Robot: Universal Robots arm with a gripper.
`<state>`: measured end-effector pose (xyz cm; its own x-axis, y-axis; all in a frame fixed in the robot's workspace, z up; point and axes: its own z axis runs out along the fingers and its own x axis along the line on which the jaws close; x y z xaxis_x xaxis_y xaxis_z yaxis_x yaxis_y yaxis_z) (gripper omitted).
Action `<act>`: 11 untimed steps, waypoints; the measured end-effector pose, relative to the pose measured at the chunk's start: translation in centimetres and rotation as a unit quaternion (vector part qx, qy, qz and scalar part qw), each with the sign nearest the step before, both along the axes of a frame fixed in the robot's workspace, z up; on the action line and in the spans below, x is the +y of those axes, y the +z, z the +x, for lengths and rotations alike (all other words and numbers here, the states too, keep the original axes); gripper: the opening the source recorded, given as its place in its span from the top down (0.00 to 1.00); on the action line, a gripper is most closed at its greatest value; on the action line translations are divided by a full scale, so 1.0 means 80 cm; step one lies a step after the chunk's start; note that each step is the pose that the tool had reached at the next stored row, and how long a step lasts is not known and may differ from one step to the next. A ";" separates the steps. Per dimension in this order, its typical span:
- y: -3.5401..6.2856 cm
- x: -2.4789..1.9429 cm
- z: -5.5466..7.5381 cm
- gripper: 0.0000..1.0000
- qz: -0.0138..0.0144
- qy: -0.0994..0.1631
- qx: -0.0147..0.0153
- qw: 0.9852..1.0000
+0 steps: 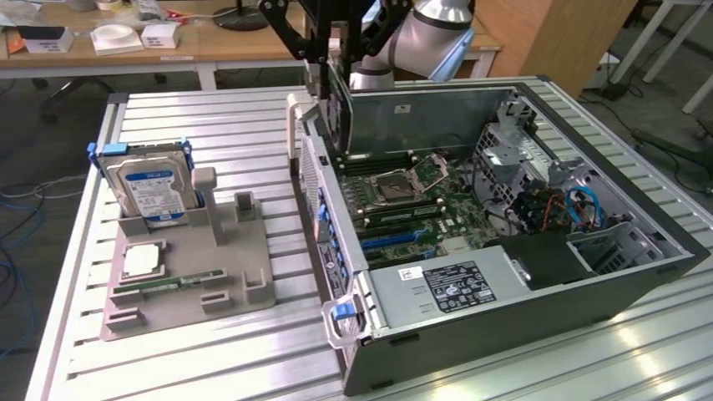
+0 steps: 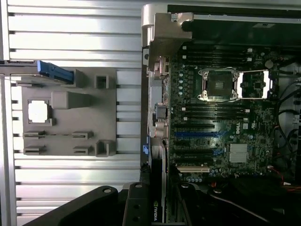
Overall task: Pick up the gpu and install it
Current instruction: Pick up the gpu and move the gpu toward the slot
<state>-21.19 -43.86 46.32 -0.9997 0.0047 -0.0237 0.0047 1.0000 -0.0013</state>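
The hand (image 1: 334,52) is clamped on the gpu (image 1: 341,109), which hangs upright and edge-on over the open computer case (image 1: 523,334), at its wall on the exterior view's left, above the motherboard's (image 1: 446,200) edge. The case lies on a ribbed metal bench (image 1: 223,125) beside a grey fixture (image 1: 223,259) carrying a hard drive (image 1: 154,188). Behind stands a cluttered wooden desk (image 1: 223,46). Cables (image 1: 13,267) trail on the floor (image 1: 22,359).
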 end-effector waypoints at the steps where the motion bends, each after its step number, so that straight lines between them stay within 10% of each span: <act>1: 0.000 0.0000 0.002 0.74 0.000 0.000 0.000 1.000; 11: -0.001 0.0000 0.023 0.74 0.000 0.000 0.000 1.000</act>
